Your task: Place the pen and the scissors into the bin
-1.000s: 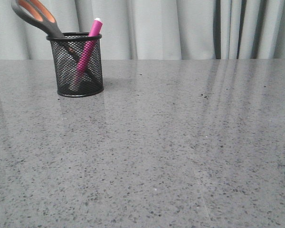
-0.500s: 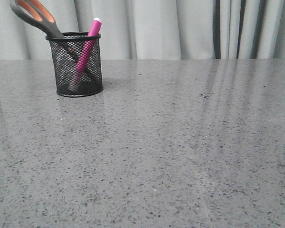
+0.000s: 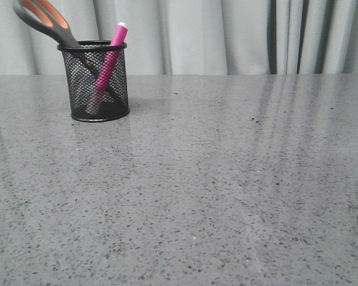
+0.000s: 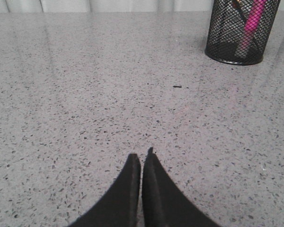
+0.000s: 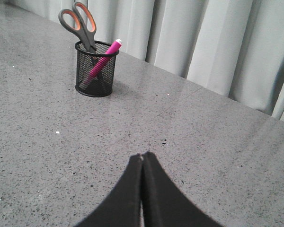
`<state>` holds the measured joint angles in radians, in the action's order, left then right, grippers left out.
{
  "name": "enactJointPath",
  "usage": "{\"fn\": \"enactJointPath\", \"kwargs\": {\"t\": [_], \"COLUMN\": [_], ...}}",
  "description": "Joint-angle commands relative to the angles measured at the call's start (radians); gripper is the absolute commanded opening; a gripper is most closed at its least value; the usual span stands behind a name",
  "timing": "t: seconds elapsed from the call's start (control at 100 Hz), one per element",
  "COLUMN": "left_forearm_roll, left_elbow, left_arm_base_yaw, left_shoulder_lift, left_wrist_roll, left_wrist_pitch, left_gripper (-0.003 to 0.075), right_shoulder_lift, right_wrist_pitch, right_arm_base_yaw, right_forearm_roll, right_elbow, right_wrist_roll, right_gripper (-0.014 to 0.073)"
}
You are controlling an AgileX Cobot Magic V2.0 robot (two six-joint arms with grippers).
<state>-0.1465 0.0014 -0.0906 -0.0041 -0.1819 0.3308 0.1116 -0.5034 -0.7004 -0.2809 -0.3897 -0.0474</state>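
Black wire-mesh bin (image 3: 96, 80) stands far left on a speckled grey stone table (image 3: 227, 190), already holding the slim pink pen (image 3: 110, 56) and grey, orange-lined scissors (image 3: 45, 21), handles up. Nothing looks left to do. The left gripper (image 4: 141, 158) and right gripper (image 5: 142, 158) hover pressed closed, empty, well apart from it.

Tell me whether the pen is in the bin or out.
In: the pen leans inside the bin, its tip above the rim beside the scissors.
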Motion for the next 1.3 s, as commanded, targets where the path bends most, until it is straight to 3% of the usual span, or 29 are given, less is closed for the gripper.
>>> {"fn": "enactJointPath", "kwargs": {"t": [0.0, 0.11, 0.19, 0.23, 0.29, 0.38, 0.56, 1.29], "left_forearm_roll": [-0.017, -0.017, -0.017, -0.017, -0.017, -0.017, -0.017, -0.019], "left_elbow": [0.044, 0.044, 0.044, 0.044, 0.044, 0.044, 0.044, 0.044], "left_arm_base_yaw": [0.004, 0.004, 0.004, 0.004, 0.004, 0.004, 0.004, 0.004], "left_shoulder_lift": [-0.03, -0.03, -0.03, -0.03, -0.03, -0.03, -0.03, -0.03], "left_wrist_roll": [0.001, 0.001, 0.001, 0.001, 0.001, 0.001, 0.001, 0.001], "left_wrist_pitch": [-0.054, -0.054, -0.054, -0.054, -0.054, -0.054, -0.054, -0.054], "left_gripper": [-0.0019, -0.0019, -0.0019, -0.0019, -0.0019, -0.0019, -0.0019, -0.0019], "right_shoulder_lift": [0.011, 0.011, 0.011, 0.011, 0.009, -0.021, -0.147, -0.141], "right_wrist_pitch": [0.041, 0.223, 0.402, 0.477, 0.575, 0.584, 0.205, 0.209], "right_arm_base_yaw": [0.018, 0.15, 0.316, 0.384, 0.483, 0.571, 0.597, 0.599], "right_forearm_roll": [-0.063, 0.016, 0.243, 0.297, 0.304, 0.316, 0.324, 0.324], "right_elbow": [0.006, 0.095, 0.203, 0.255, 0.337, 0.419, 0.415, 0.415], "right_wrist_roll": [0.01, 0.022, 0.137, 0.176, 0.176, 0.148, 0.139, 0.141], "right_gripper": [-0.007, -0.007, -0.007, -0.007, -0.007, -0.007, -0.007, -0.007]}}
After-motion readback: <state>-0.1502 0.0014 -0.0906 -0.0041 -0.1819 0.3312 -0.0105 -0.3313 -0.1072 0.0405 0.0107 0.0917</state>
